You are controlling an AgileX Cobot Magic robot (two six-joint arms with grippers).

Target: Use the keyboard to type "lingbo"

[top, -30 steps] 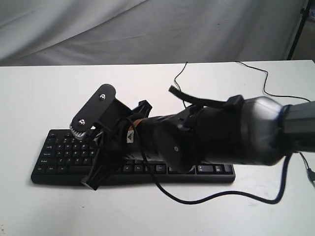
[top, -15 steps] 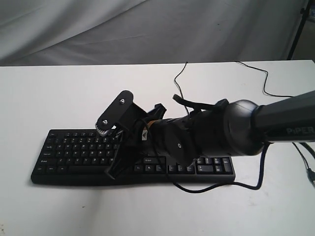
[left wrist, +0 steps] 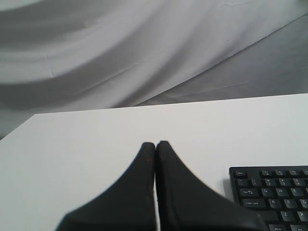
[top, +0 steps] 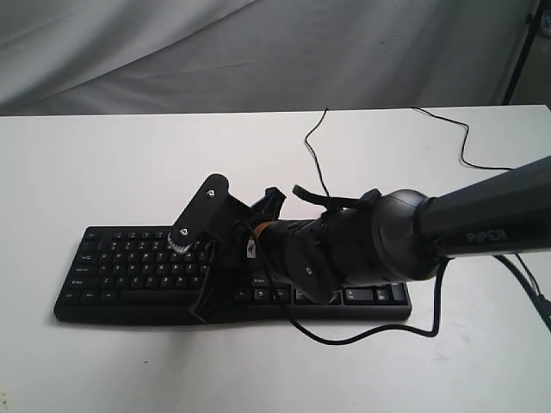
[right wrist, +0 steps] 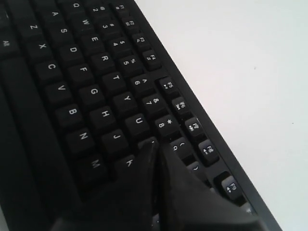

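Two closed, empty: left tool [left wrist: 155, 144] above table [left wrist: 86, 130], right tool [right wrist: 155, 147] tip at keyboard [right wrist: 72, 72]

This looks like a robot test lab or recording set. A plain white desk [top: 95, 163] stands before a draped grey cloth backdrop [top: 258, 52]. A black stand leg [top: 520, 52] rises at one corner, and a black robot arm [top: 482, 225] marked "PiPER" reaches across.

Exterior camera: raised on the typist's side of the flat white worktop [top: 86, 155], angled down at mid-range, with a creased grey cloth backdrop [top: 258, 52] behind. Left wrist camera: low over the worktop, facing the backdrop, catching only the Caps Lock corner of the wide black full-size keyboard [left wrist: 274, 192]. Right wrist camera: very close, oblique, over the keyboard's middle letter keys. All three views share the keyboard.
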